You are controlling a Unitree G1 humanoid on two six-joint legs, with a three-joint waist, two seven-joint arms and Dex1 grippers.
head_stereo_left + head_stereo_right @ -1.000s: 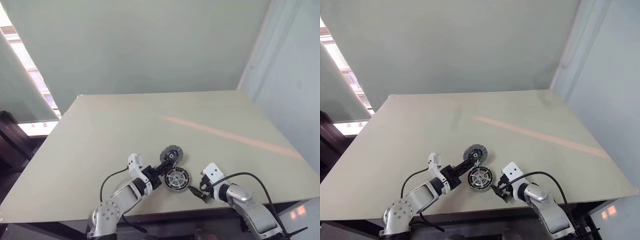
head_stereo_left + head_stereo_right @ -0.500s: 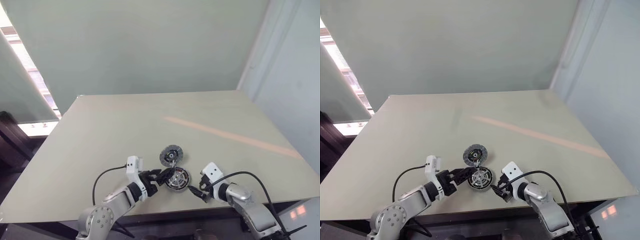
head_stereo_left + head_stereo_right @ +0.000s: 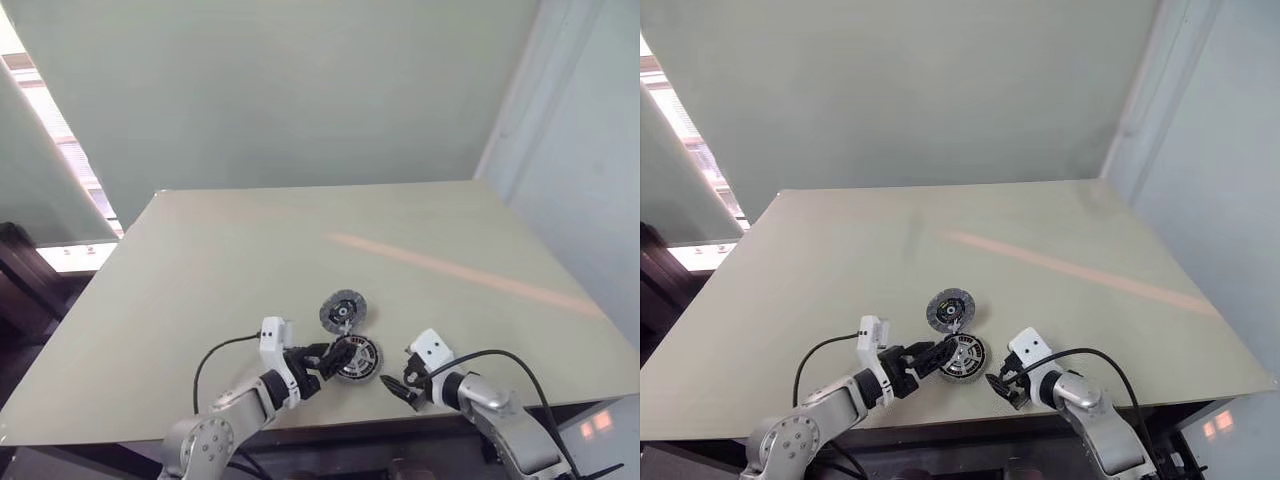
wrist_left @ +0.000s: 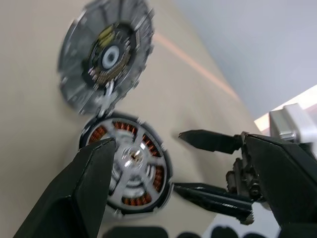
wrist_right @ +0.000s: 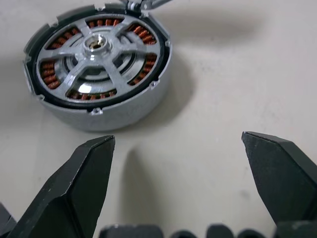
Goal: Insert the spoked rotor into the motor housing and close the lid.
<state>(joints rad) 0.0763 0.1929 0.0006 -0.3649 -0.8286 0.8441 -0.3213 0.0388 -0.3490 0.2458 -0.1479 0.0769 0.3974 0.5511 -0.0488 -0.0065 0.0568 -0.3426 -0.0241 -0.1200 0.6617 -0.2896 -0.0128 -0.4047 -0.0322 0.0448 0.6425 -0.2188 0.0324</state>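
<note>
Spoked rotor (image 5: 99, 54) seated in motor housing (image 5: 126, 99) on table (image 3: 200, 260), lid (image 3: 342, 311) tilted up just beyond, touching its rim, left gripper (image 3: 322, 361) and right gripper (image 3: 392, 384) flanking, both spread wide, empty.

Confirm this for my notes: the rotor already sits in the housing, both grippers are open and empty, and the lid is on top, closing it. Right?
Not quite. The lid is not on top; it stands tilted open at the rim of the motor housing, as the left eye view shows. The rest holds: the spoked rotor sits in the housing, and the left gripper and right gripper are open and empty.
</note>
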